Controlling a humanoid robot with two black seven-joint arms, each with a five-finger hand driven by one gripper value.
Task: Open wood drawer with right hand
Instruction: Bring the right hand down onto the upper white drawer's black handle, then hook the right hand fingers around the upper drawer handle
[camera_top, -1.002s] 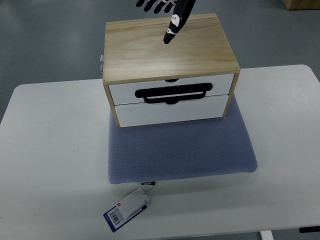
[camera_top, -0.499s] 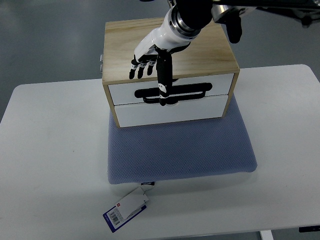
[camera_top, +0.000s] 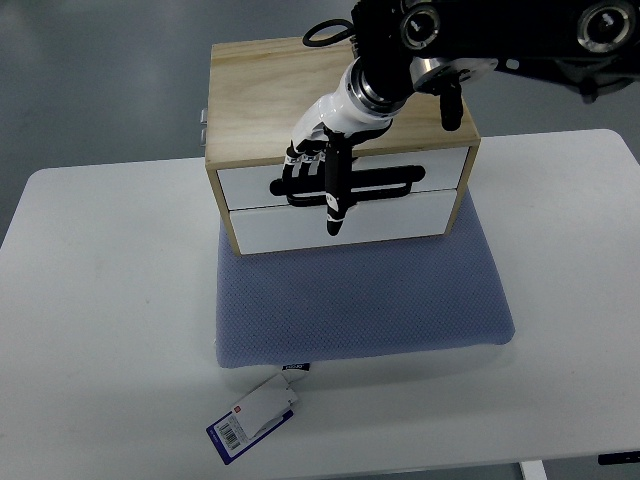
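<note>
Top view shows the wood drawer (camera_top: 340, 178) not yet pulled out, flush in its box on the blue mat (camera_top: 365, 300) on the worktop (camera_top: 100, 330), while the right hand (camera_top: 325, 165) curls its fingers (camera_top: 300, 160) over the black handle (camera_top: 400, 183), one pointing down, so pulling remains.

Tag (camera_top: 255, 418) at mat's front edge: barcode visible, print too small to read.

Table (camera_top: 100, 300): white, taking up most of the view, with grey floor showing beyond its far edge.
Mat (camera_top: 365, 300): blue-grey, dotted, lying flat on the table's middle.
Tag (camera_top: 255, 415): white and blue with a barcode, lying on the table just off the mat's near-left corner.
</note>
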